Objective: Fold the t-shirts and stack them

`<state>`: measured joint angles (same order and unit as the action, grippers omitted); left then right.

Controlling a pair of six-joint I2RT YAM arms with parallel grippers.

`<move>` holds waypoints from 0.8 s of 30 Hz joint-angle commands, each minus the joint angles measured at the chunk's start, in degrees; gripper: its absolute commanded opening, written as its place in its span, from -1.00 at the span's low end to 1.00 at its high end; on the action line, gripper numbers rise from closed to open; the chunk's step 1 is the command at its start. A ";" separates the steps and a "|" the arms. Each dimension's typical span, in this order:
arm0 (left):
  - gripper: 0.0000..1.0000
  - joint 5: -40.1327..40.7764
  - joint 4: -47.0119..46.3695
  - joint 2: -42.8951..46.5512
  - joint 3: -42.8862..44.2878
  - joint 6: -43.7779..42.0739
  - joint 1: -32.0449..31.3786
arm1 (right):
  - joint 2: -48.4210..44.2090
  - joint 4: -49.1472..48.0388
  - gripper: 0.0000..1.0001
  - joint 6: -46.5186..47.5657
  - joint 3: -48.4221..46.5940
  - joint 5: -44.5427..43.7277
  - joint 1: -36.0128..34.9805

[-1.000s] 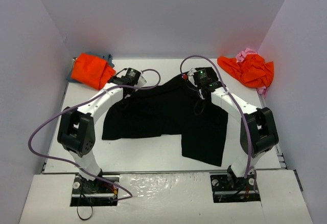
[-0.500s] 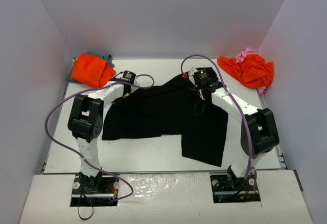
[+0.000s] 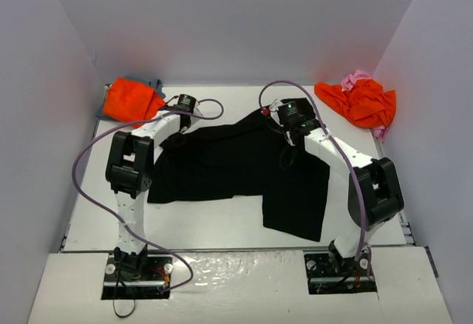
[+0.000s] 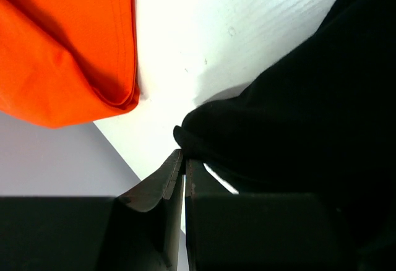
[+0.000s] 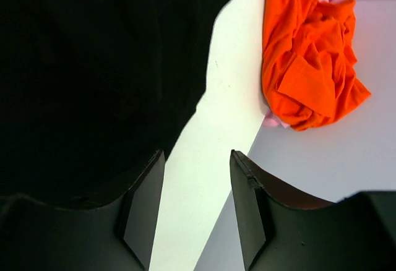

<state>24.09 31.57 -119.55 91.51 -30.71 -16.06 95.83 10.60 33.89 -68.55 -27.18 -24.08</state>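
Cataloguing the scene, all positions given from the black t-shirt (image 3: 236, 165).

Item 1, black t-shirt: lies spread on the table (image 3: 214, 224), roughly mid-surface. It is not square: its near-right part juts toward the arm bases as a longer lobe. Not yet folded.

Item 2, left gripper (image 4: 184, 159): at the shirt's far-left corner. Jaws together, apparently nipping a small bunched bit of the hem. The bite looks shallow.

Item 3, right gripper (image 5: 197, 159): at the shirt's far-right edge. Jaws apart with bare table showing in the gap, one finger over the cloth, the other off it. Holds nothing.

Item 4, orange t-shirt (image 3: 131, 102): folded, just beyond the far-left corner, lying on a blue-grey t-shirt (image 3: 157, 83).

Item 5, second orange t-shirt (image 3: 363, 102): crumpled, well beyond the far-right side, with a pink t-shirt (image 3: 358, 78) under and behind it.

Hazards, as judged:
- The left pinch may slip on lifting, since so little fabric sits in the jaws.
- The right jaws may close on the table, or on one layer only, because they straddle the hem rather than the cloth.
- Pulling on the left before the right has hold would skew the shirt and crook the fold.
- The left arm works close to the folded orange t-shirt and could drag it.
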 commanded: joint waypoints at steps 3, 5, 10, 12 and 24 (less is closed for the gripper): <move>-1.00 0.12 2.02 0.14 5.55 -0.17 0.60 | -7.39 3.16 -0.26 -0.28 -0.50 10.82 -7.16; -1.00 0.00 2.18 0.19 5.53 -0.14 0.60 | -8.18 4.73 -0.51 0.28 -0.44 14.04 -10.76; -1.00 0.28 2.36 0.49 5.79 0.54 1.03 | -7.41 9.78 -1.00 0.12 -1.73 25.60 -17.69; -1.00 0.08 3.45 0.18 7.08 0.93 1.12 | -5.78 11.29 -1.00 0.39 -1.58 29.25 -21.53; -1.00 -0.78 10.42 -4.79 21.16 1.90 1.20 | 11.24 12.39 -1.00 2.59 -9.34 29.57 -29.46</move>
<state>22.54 39.00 -124.49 109.27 -29.35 -15.25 104.35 21.94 35.14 -71.02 1.95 -52.63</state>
